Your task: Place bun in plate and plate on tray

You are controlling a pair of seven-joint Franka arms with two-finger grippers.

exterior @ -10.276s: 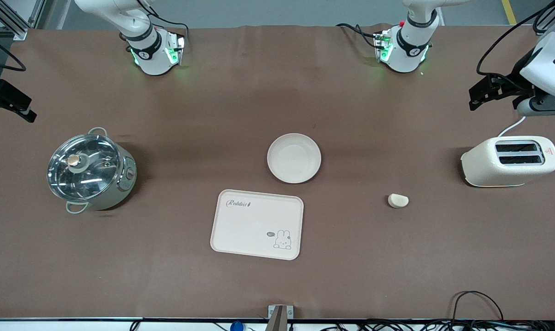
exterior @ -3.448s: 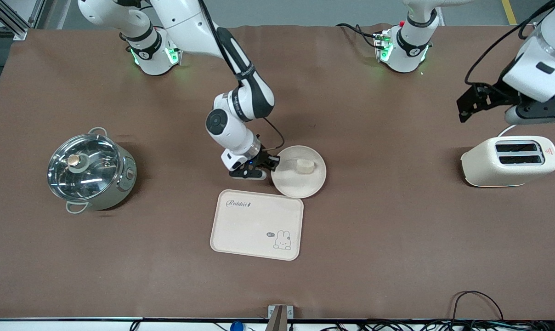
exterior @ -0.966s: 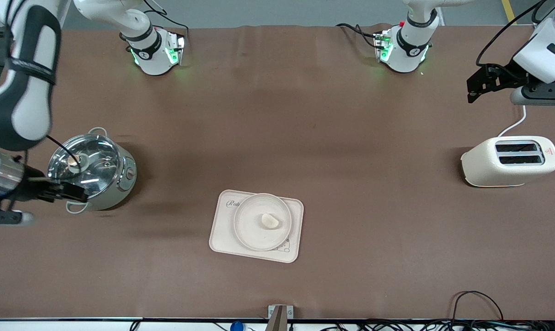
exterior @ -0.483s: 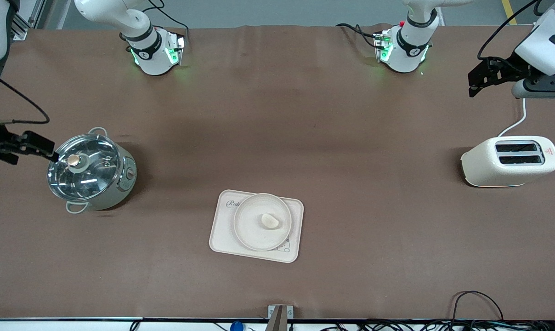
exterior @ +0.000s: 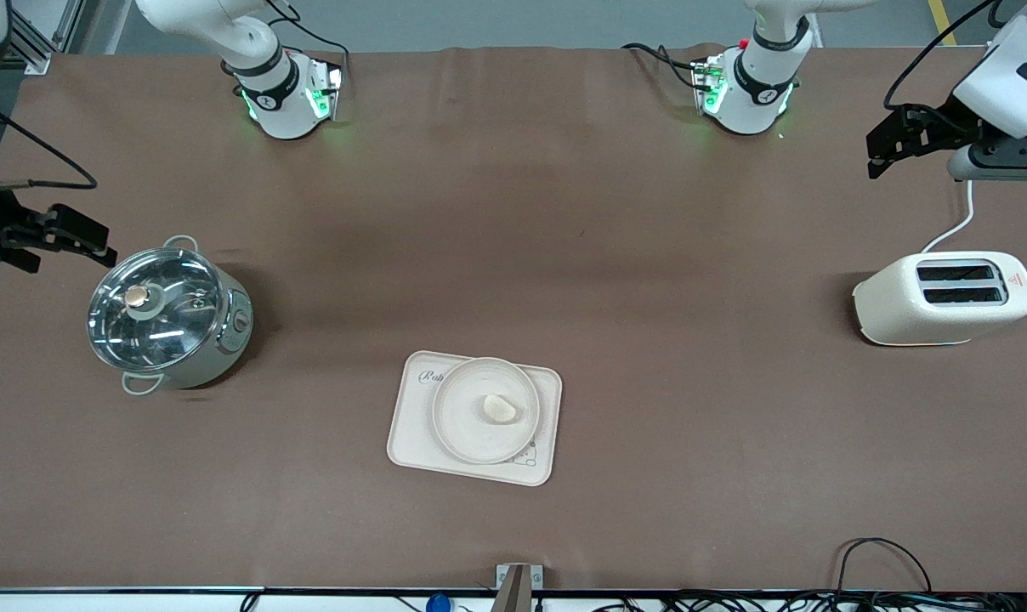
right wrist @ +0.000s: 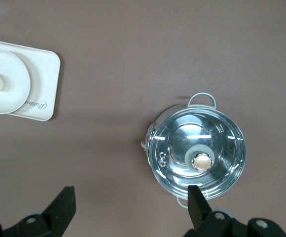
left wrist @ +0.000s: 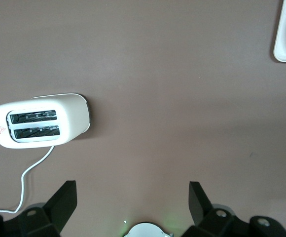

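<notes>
Presently, task status: both placements look complete; judged remaining work is only to keep the arms clear, with no further grasp called for.

Item 1, bun [exterior: 500, 409]: small off-white half-round lump, smooth, lying in the plate a little off its centre.
Item 2, plate [exterior: 458, 421]: round, shallow, cream-white, raised rim, matte; resting on the tray and covering most of its lettering.
Item 3, tray [exterior: 411, 433]: cream rectangle, rounded corners, low lip; on the brown worktop [exterior: 649, 425], nearer the front camera than both arm bases.
Item 4, pot [exterior: 167, 311]: pale metal body, glass lid, round knob, two loop handles; toward the right arm's end.
Item 5, toaster [exterior: 944, 298]: cream, two-slot, glossy, white cord; toward the left arm's end.
Item 6, right gripper [exterior: 50, 237]: raised beside the pot, fingers wide apart, empty.
Item 7, left gripper [exterior: 896, 140]: raised over bare worktop near the toaster, fingers wide apart, empty.
</notes>
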